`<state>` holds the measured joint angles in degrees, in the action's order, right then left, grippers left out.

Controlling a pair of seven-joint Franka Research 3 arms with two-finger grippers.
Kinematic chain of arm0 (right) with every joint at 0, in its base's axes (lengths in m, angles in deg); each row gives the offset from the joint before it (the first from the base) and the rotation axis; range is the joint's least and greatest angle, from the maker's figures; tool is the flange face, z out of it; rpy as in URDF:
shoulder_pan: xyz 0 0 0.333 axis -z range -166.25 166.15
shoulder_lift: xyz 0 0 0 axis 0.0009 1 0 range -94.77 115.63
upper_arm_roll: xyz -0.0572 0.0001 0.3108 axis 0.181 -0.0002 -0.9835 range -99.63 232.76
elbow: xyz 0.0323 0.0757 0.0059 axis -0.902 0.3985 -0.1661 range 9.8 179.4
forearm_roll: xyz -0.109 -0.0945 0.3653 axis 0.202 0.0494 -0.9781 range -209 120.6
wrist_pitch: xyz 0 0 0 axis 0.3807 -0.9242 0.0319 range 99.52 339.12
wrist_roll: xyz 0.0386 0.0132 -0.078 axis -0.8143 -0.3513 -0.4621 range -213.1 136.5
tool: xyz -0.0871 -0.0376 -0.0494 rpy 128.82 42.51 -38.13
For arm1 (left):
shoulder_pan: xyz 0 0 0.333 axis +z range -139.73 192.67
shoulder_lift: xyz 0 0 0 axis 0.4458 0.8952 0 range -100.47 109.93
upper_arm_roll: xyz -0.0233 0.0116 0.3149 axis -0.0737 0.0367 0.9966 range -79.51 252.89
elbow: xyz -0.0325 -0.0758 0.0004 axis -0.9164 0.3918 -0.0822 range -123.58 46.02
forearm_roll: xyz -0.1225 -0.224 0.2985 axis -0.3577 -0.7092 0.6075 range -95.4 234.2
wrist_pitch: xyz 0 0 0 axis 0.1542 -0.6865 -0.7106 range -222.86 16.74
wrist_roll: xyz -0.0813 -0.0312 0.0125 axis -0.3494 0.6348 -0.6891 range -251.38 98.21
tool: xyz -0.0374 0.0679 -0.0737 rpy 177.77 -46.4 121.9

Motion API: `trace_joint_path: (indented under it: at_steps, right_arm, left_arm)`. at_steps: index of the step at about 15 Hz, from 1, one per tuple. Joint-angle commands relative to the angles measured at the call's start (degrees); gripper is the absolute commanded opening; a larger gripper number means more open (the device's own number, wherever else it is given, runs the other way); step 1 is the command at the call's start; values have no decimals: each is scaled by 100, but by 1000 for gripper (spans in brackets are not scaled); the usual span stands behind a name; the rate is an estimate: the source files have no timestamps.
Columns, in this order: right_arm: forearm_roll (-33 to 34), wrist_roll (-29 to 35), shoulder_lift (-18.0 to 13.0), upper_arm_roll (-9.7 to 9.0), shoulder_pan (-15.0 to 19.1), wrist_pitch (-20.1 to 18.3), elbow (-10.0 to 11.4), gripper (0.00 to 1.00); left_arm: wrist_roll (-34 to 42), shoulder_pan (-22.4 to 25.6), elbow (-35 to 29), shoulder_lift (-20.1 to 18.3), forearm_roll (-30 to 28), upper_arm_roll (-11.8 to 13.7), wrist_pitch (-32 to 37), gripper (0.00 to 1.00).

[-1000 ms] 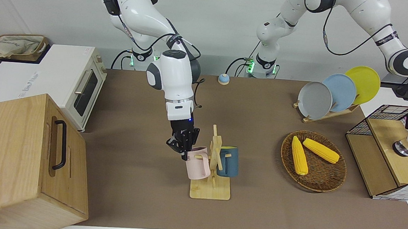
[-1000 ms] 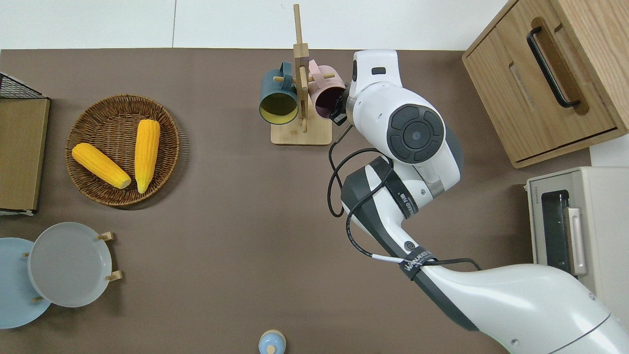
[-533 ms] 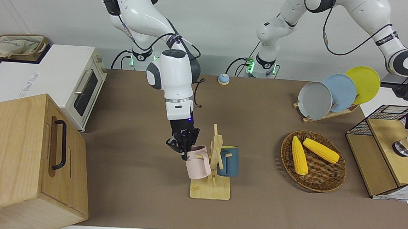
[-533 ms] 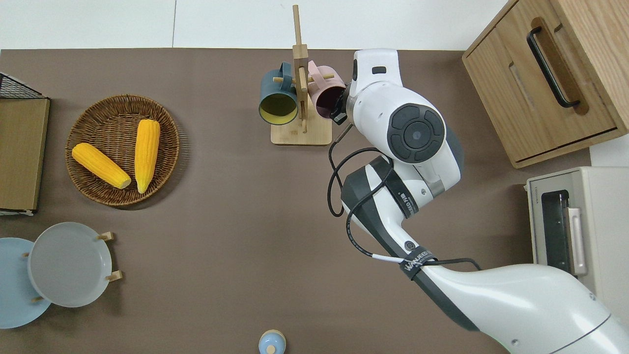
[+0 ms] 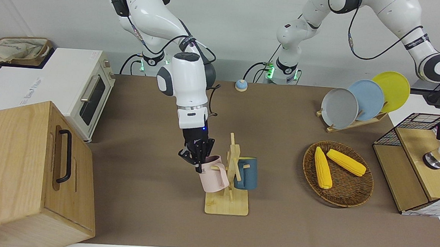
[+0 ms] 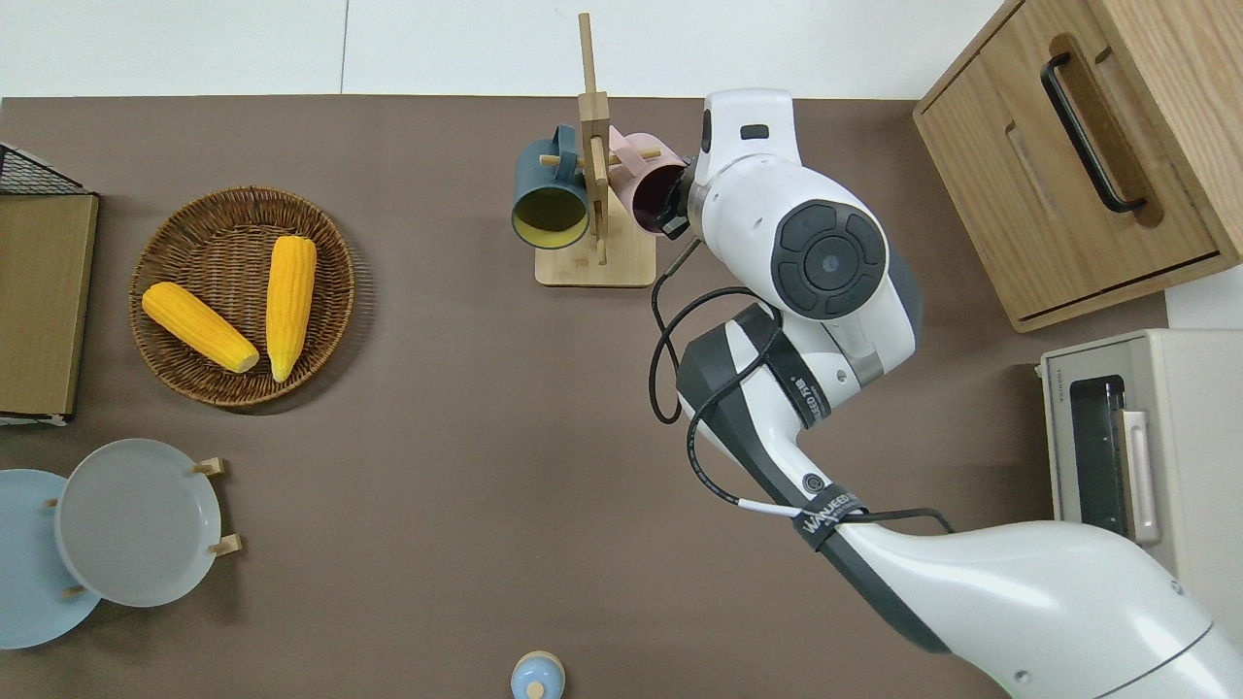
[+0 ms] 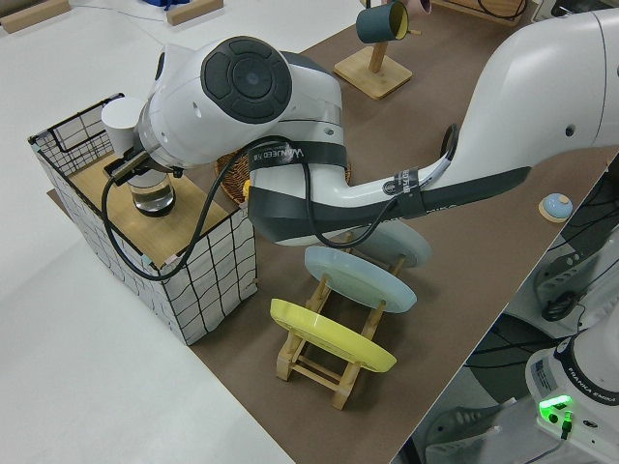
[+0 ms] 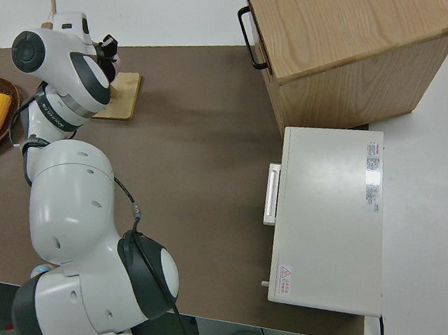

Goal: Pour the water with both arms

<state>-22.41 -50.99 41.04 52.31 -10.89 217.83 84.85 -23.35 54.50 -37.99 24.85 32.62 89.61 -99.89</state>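
Here the right gripper [image 5: 199, 161] is clamped on the rim of the pink mug [image 5: 213, 179], which hangs on the wooden mug rack [image 5: 231, 185] beside the blue mug [image 5: 246, 173]. At the rack's three o'clock in the front view, bare brown table [image 5: 276, 203] separates it from the corn basket [image 5: 338, 173]. The left gripper [image 7: 126, 166] is at a glass pot [image 7: 152, 194] in the wire crate [image 7: 155, 242] at the table's edge; whether its jaws are apart I cannot tell.

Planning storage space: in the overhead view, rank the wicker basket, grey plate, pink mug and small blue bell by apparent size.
1. wicker basket
2. grey plate
3. pink mug, partly hidden by the right gripper
4. blue bell, cut off by the frame edge
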Motion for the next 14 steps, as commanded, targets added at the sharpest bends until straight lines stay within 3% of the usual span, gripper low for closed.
trace_joint_path:
  at_steps: [1,10,14]
  right_arm:
    - [45,82,24,-33,12,2,-2,54]
    - [19,73,-82,-7,91,-6,33,54]
    - [19,82,-108,46,100,-15,69,54]
  left_arm:
    - [73,-26,-18,-167,-66,24,15,0]
    - [55,-26,149,-211,-40,85,348,0]
    - [-453,-17,473,-228,582,94,752,0]
